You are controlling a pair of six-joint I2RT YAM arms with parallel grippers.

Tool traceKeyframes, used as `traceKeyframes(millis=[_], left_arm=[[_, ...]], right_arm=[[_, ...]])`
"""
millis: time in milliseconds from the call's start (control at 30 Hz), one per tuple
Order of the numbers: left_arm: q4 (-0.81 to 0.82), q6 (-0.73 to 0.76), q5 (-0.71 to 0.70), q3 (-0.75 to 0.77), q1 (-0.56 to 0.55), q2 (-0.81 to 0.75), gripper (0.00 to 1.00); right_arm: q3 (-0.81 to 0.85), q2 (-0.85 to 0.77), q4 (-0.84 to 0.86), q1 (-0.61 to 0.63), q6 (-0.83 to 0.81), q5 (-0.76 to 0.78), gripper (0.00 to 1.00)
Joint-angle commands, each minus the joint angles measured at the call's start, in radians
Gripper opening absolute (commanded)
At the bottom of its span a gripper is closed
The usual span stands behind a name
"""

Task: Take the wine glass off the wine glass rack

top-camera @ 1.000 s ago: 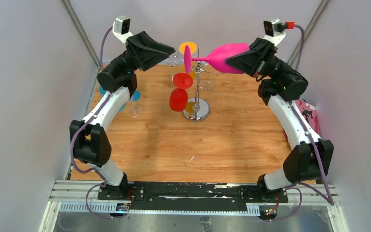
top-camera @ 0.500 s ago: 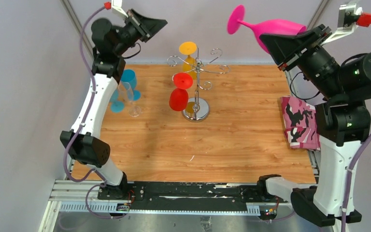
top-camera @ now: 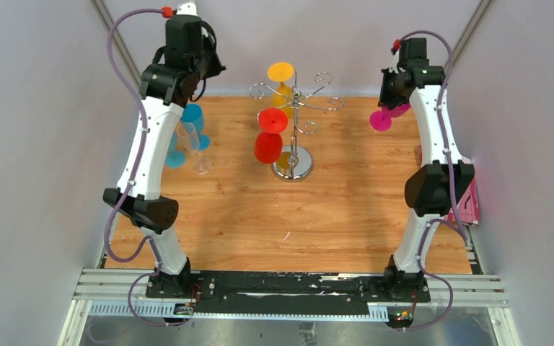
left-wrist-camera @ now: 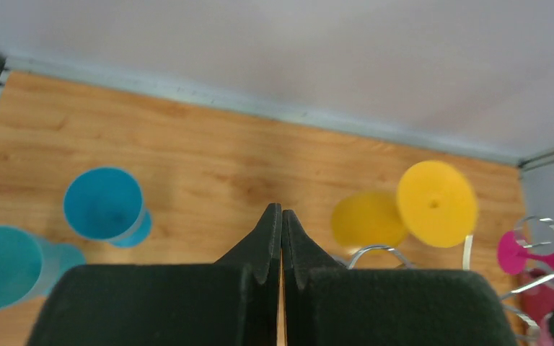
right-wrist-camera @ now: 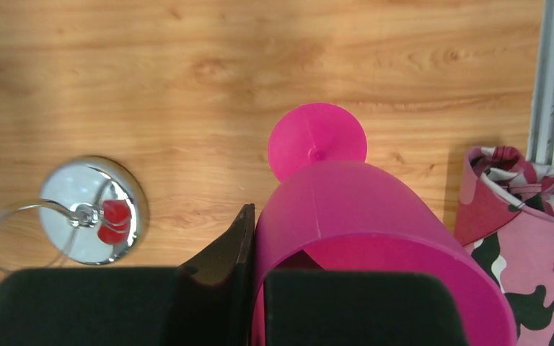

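Most of wine glass (top-camera: 381, 120) behind right arm (top-camera: 436, 137)

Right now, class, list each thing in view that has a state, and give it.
pink wine glass: off the wine glass rack, foot down
right pincer: shut on the pink wine glass
left pincer: shut, empty
wine glass rack: upright
red glass: hanging bowl down
yellow glass: hanging bowl down
blue glasses: standing upright
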Motion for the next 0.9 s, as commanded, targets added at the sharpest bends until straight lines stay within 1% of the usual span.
traceKeyframes(millis=[0, 133, 267, 367, 467, 533, 667, 733, 767, 867], left_arm=[[-0.075, 0.071, -0.073, -0.033, -0.002, 0.023, 0.00], [-0.045, 0.083, -0.034, -0.051, -0.002, 0.040, 0.00], [-0.030, 0.078, 0.021, -0.051, -0.002, 0.075, 0.00], [-0.024, 0.072, 0.048, -0.048, -0.002, 0.091, 0.00], [-0.001, 0.073, 0.076, -0.055, -0.002, 0.087, 0.00], [0.025, 0.078, 0.111, -0.065, -0.002, 0.079, 0.06], [0.107, 0.080, 0.191, -0.133, -0.002, 0.042, 0.23], [0.156, 0.075, 0.218, -0.183, -0.002, 0.016, 0.30], [0.174, 0.070, 0.222, -0.205, -0.002, 0.003, 0.32], [0.200, 0.058, 0.264, -0.229, -0.002, -0.016, 0.36]], right_arm=[[0.043, 0.058, -0.066, -0.063, -0.066, 0.022, 0.00], [0.082, 0.162, -0.079, -0.082, -0.087, 0.001, 0.00], [0.087, 0.252, -0.087, -0.096, -0.098, -0.003, 0.00], [0.073, 0.298, -0.080, -0.098, -0.103, 0.017, 0.00], [0.031, 0.314, -0.043, -0.098, -0.095, -0.002, 0.00], [0.009, 0.318, -0.028, -0.098, -0.093, -0.012, 0.00], [-0.016, 0.318, -0.018, -0.098, -0.093, 0.005, 0.00], [-0.029, 0.313, -0.014, -0.098, -0.092, 0.002, 0.00], [-0.035, 0.307, -0.012, -0.098, -0.092, -0.003, 0.02], [-0.050, 0.293, -0.009, -0.098, -0.088, -0.020, 0.20]])
